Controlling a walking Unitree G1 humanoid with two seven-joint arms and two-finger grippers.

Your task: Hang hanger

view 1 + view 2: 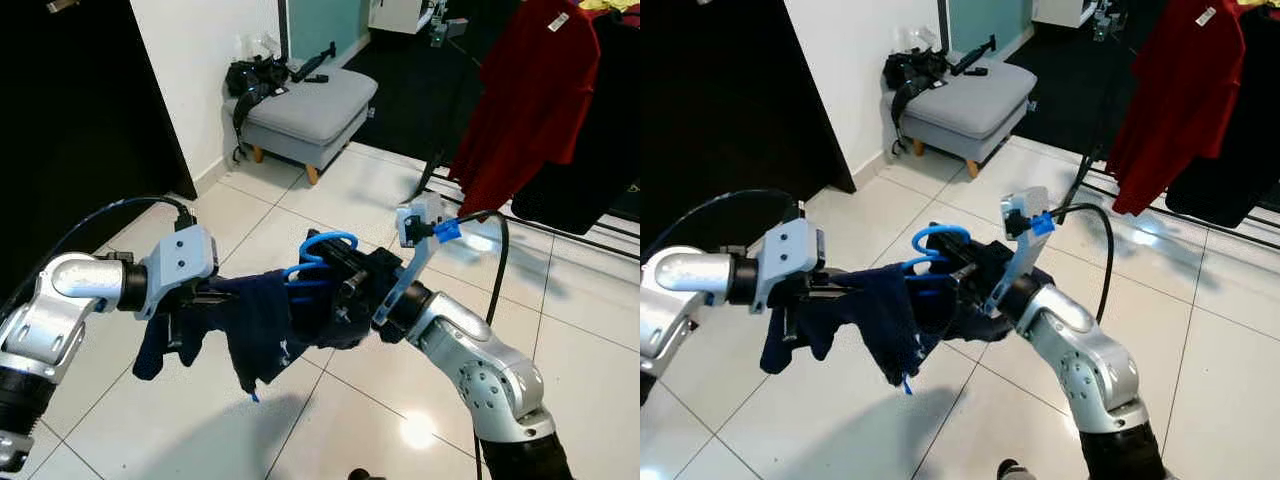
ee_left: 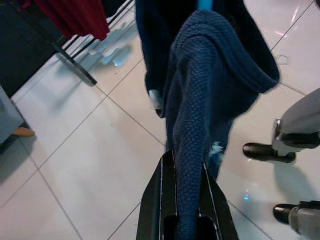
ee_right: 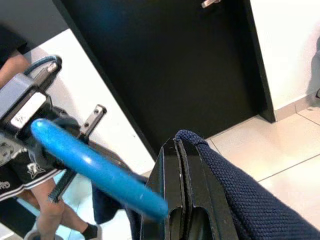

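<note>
Left eye view: left gripper (image 1: 200, 300) clamped on dark blue sweater (image 1: 255, 325), fabric pinched between fingers (image 2: 167, 200). Right gripper (image 1: 335, 290) just beside, fingers together against sweater edge, blue hanger (image 1: 318, 255) beside them. Sweater draped between both grippers above tiled floor (image 1: 330, 200). Red shirt (image 1: 525, 105) on rack (image 1: 520, 215) well beyond.
</note>
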